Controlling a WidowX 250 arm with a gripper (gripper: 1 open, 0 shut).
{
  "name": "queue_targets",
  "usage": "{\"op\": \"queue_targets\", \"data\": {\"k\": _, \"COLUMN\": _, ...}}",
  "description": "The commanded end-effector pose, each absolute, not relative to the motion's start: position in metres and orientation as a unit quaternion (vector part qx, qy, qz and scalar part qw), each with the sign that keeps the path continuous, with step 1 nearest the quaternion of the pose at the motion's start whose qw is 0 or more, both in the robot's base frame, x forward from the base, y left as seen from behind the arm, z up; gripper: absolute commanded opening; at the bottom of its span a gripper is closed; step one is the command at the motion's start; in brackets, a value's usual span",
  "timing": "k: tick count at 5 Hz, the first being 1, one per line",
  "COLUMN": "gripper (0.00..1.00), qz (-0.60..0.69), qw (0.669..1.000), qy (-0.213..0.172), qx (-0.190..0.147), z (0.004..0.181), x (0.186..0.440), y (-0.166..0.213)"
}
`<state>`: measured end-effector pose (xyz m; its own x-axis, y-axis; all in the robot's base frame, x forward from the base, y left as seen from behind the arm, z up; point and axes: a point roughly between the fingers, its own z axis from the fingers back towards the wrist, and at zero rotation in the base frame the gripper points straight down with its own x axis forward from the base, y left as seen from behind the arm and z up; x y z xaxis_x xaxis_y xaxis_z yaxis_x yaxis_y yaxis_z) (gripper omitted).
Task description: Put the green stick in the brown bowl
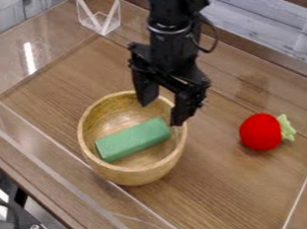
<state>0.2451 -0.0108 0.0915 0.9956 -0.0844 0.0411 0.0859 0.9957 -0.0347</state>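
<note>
The green stick (pixel 132 140) lies flat inside the brown bowl (pixel 103 109), in the lower middle of the frame. It rests on the bowl's floor, slanting from lower left up to the right, and nothing is holding it.

The pincer (pixel 165 103) hangs above the bowl's upper right rim, pointing straight down. Its two black fingers (pixel 184 111) are spread wide apart with nothing between them. The stick sits down and to the left of the pincer, near it but not touching (there is a clear bit of bowl between the stick's upper end and the fingertips). The black arm rises from the pincer toward the top middle of the frame.

A red strawberry toy (pixel 261 132) with a green top sits on the wooden table (pixel 230 191) at the right, well apart from the bowl. Clear plastic walls (pixel 43 40) stand around the table.
</note>
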Motion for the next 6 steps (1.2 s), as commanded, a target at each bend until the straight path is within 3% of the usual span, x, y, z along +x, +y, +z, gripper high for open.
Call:
{"op": "queue_targets", "data": {"k": 1, "gripper": 0.0, "qz": -0.031, "qw": 0.999, "qy": -0.038, "qx": -0.014, "z": 0.097, "x": 0.257, "y": -0.014}}
{"op": "queue_targets", "data": {"k": 5, "gripper": 0.0, "qz": -0.031, "qw": 0.999, "qy": -0.036, "qx": -0.015, "z": 0.11, "x": 0.263, "y": 0.006}}
{"op": "queue_targets", "data": {"k": 6, "gripper": 0.0, "qz": -0.012, "qw": 0.999, "qy": -0.035, "qx": -0.014, "z": 0.101, "x": 0.265, "y": 0.005}}
